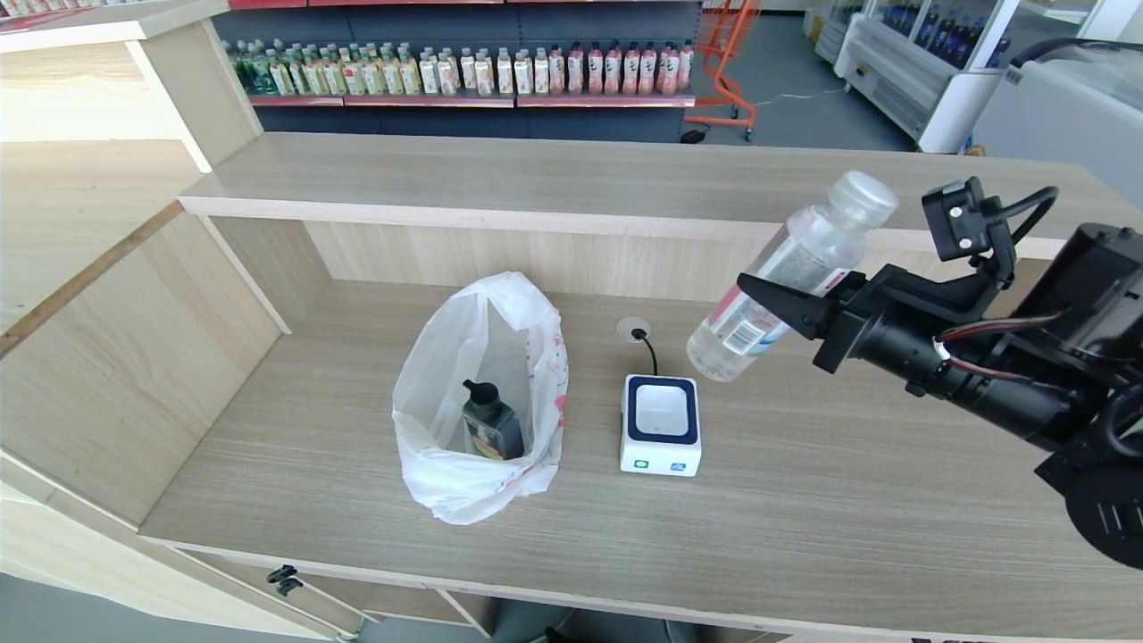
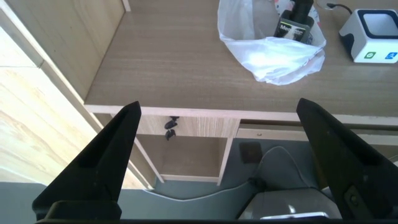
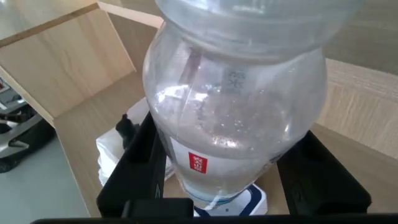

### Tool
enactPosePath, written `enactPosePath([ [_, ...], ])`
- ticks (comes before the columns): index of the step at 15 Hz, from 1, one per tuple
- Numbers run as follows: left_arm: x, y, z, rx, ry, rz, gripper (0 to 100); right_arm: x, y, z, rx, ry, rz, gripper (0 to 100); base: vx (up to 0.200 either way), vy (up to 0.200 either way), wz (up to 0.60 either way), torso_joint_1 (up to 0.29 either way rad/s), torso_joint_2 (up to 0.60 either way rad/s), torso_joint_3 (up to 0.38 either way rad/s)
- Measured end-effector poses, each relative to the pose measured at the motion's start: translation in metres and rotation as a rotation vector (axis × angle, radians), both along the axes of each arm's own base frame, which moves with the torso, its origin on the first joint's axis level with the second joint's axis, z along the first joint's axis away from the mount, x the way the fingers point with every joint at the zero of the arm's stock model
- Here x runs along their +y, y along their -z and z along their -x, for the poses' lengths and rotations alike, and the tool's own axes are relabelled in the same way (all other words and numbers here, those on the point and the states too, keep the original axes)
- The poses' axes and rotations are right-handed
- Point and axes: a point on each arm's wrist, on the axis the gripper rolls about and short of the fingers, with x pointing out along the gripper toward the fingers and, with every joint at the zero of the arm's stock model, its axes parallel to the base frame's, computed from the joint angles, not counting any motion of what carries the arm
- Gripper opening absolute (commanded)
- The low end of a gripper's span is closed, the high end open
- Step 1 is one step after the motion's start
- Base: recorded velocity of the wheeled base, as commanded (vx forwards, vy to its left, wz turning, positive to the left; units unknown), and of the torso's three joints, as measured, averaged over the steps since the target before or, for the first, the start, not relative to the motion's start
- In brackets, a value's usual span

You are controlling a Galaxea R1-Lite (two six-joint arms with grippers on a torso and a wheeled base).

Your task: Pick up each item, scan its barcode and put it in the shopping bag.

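My right gripper (image 1: 786, 308) is shut on a clear water bottle (image 1: 786, 272) with a white cap, held tilted in the air above and right of the white and blue barcode scanner (image 1: 661, 422). The bottle's base points down toward the scanner, and its barcode label faces front. In the right wrist view the water bottle (image 3: 233, 106) sits between the dark fingers (image 3: 140, 165), with the scanner (image 3: 252, 200) below it. A white shopping bag (image 1: 487, 397) stands open left of the scanner, with a dark bottle (image 1: 491, 424) inside. My left gripper (image 2: 217, 158) is open, raised in front of the counter's edge.
The wooden counter (image 1: 804, 500) has a raised back ledge (image 1: 536, 183) and a side wall on the left. A cable runs from the scanner to a grommet (image 1: 634, 330). Store shelves of bottles stand behind. A small black latch (image 1: 284, 579) hangs under the front edge.
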Motion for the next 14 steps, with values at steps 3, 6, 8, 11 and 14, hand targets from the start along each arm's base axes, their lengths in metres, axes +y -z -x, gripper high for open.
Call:
enactPosePath([
  [3, 0.0, 0.0, 0.0, 0.0, 0.0, 0.0, 100, -0.003, -0.001, 0.014, 0.018, -0.004, 0.003, 0, 0.0, 0.0, 0.0, 0.0, 0.0, 0.0],
  [6, 0.0, 0.0, 0.0, 0.0, 0.0, 0.0, 100, -0.007, -0.002, 0.025, 0.07, -0.009, -0.004, 0, 0.0, 0.0, 0.0, 0.0, 0.0, 0.0],
  [8, 0.0, 0.0, 0.0, 0.0, 0.0, 0.0, 100, -0.009, -0.002, 0.032, 0.13, -0.014, 0.004, 0, 0.0, 0.0, 0.0, 0.0, 0.0, 0.0],
  [11, 0.0, 0.0, 0.0, 0.0, 0.0, 0.0, 100, -0.011, -0.007, 0.038, 0.131, -0.017, -0.019, 0, 0.0, 0.133, 0.0, -0.003, 0.0, 0.003],
  [14, 0.0, 0.0, 0.0, 0.001, 0.0, 0.0, 100, -0.012, -0.009, 0.039, 0.144, -0.017, -0.035, 0, 0.0, 0.133, 0.0, 0.0, 0.0, 0.003],
])
